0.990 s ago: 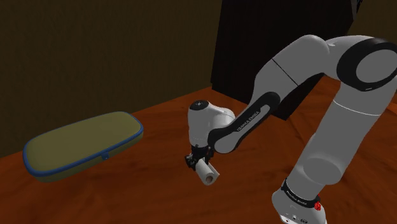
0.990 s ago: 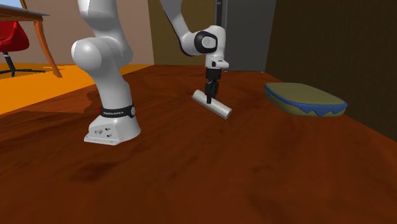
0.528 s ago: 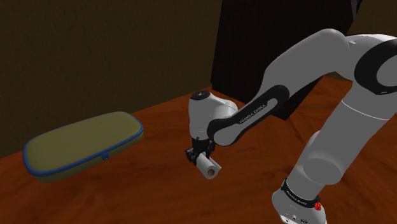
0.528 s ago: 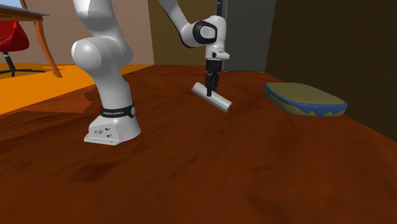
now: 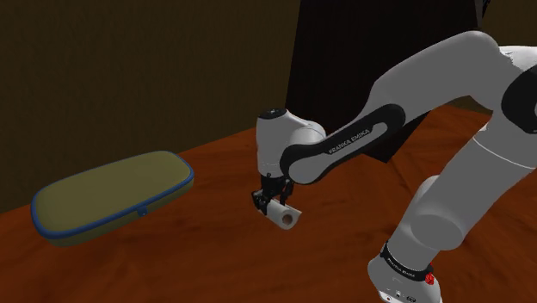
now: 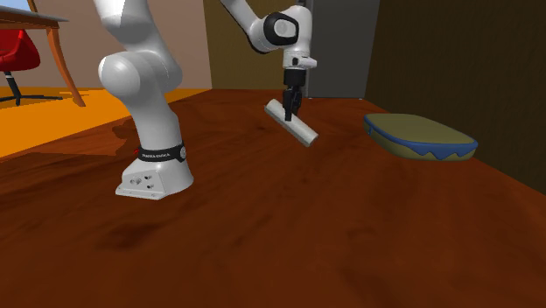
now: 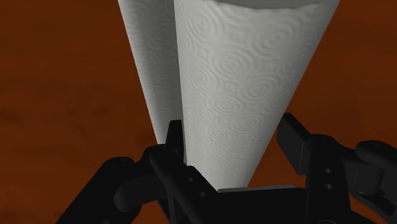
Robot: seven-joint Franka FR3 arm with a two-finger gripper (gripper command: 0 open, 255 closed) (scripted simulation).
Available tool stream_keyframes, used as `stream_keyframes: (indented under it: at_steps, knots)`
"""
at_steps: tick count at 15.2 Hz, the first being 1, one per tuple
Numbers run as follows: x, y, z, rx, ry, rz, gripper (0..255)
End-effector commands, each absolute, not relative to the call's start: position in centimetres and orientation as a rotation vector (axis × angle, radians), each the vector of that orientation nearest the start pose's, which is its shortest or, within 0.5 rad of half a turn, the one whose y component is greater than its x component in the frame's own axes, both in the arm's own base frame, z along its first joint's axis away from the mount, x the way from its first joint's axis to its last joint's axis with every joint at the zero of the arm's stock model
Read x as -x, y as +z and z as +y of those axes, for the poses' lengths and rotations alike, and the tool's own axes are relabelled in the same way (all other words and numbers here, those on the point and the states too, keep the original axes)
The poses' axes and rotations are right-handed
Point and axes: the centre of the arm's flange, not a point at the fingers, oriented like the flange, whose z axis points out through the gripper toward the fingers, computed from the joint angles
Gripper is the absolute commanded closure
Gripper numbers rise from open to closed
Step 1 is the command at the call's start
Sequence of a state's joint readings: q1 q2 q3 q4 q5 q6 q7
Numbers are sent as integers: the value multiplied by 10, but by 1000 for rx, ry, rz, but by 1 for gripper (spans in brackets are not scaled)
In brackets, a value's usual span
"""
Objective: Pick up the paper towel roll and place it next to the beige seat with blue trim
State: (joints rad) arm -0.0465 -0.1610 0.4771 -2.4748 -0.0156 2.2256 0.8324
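Two black fingers (image 7: 173, 137) of the tool (image 5: 270, 200) clamp the white paper towel roll (image 5: 284, 216) near its middle. It hangs tilted, seemingly clear of the reddish-brown tabletop (image 5: 206, 258), likely so it can travel without dragging. The beige seat with blue trim (image 5: 112, 196) lies flat, well apart, toward the shoulder view's left. Dark walls stand behind; the second exterior view shows an orange floor (image 6: 35, 131).

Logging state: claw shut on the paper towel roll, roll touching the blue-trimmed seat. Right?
Not touching. The claw is shut on the paper towel roll, but the roll is well apart from the blue-trimmed seat, with bare table between them; the shoulder view shows it.
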Motion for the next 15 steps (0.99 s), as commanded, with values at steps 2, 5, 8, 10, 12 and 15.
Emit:
stream_keyframes:
  at_steps: [2,5,8,10,12,15]
  knots:
    - [-407,353,185,3207,59,651,255]
    - [-407,369,185,3207,59,651,255]
    - [-432,372,176,3207,59,651,255]
    - [-457,372,167,3207,59,651,255]
    - [-482,372,158,3207,59,651,255]
    - [-519,372,145,3207,59,651,255]
